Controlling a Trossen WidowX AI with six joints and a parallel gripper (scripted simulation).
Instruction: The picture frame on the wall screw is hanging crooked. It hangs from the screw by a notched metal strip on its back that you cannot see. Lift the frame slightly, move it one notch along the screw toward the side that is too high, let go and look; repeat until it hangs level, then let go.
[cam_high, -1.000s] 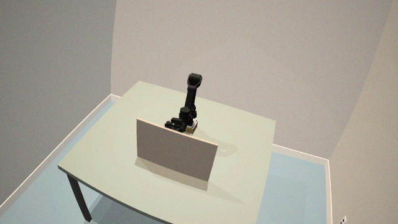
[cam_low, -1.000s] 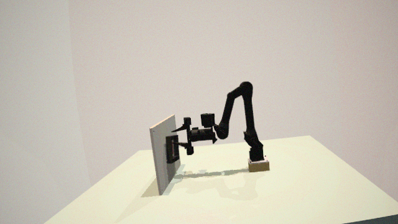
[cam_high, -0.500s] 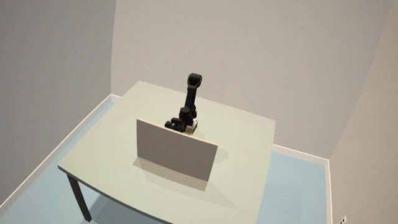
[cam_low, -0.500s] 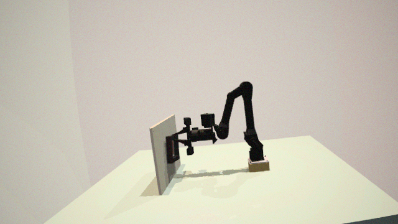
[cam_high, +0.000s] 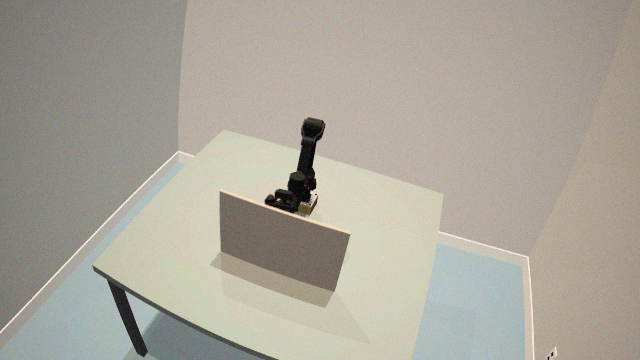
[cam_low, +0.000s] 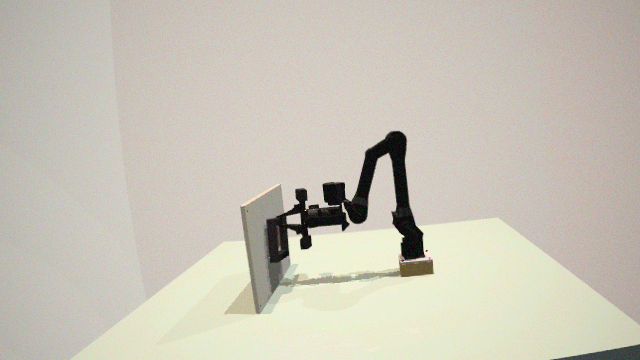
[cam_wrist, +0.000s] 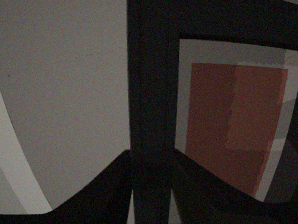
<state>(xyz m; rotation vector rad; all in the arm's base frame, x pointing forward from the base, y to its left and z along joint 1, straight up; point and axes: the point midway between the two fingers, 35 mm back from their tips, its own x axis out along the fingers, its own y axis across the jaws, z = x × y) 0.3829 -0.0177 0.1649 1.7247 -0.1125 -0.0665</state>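
Note:
The dark picture frame (cam_low: 273, 246) (cam_wrist: 153, 75) hangs against the front of the upright grey panel (cam_high: 280, 245) (cam_low: 255, 250) (cam_wrist: 65, 90). It has a pale mat and a red picture (cam_wrist: 210, 110). My gripper (cam_low: 282, 223) (cam_wrist: 150, 156) is shut on one upright side bar of the frame, the left one in the wrist view. In that view the bar stands nearly upright and the top bar slopes slightly down to the right. The view is too close and slanted to tell whether the frame is level. The screw and notched strip are hidden. In the top view the panel hides the frame and fingertips.
The panel stands upright on the pale table (cam_high: 390, 215) (cam_low: 450, 310). The arm's base (cam_high: 307, 205) (cam_low: 416, 267) sits on the table, on the picture side of the panel. Room walls rise beyond the table.

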